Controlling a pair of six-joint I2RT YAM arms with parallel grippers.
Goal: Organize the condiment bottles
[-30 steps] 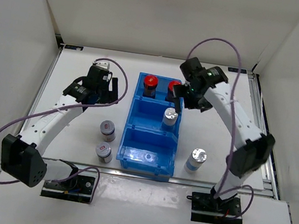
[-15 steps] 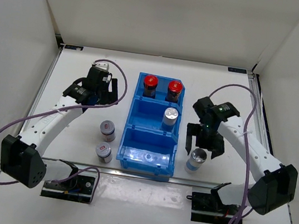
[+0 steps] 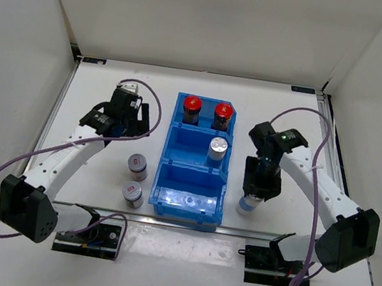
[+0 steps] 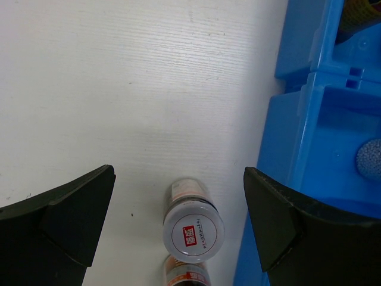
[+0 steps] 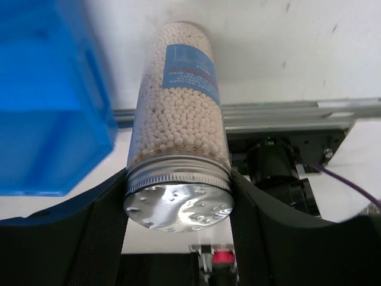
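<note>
- My right gripper [image 3: 255, 192] is clenched on the silver cap of a pale bottle [image 5: 178, 119], one finger pressed to each side of the cap.
- The pale bottle, full of white beads, stands upright with its long axis straight down from my fingers. Its base appears to rest on the table [image 3: 301, 131], near the table's near edge.
- It stands just right of the blue bin [image 3: 167, 146], beside the near compartment.
- The relation that matters: the bin lies to the left of the held bottle, and its middle compartment, where a matching bottle [image 3: 217, 149] already stands, lies left and a little farther away.
- By my reading, the coming move is a straight lift clear of the bin's right wall, then a short carry left and far. The right arm is plainly the nearer one for it.
- My left gripper [image 3: 131, 121] hangs released, jaws spread wide and holding nothing, on the other side of the bin.
- In the left wrist view, the short bottles [image 4: 193, 229] stand upright on the table between and below those open fingers, just left of the bin's wall.
- Two red-capped bottles [image 3: 192, 107] sit side by side in the bin's far compartment.
</note>
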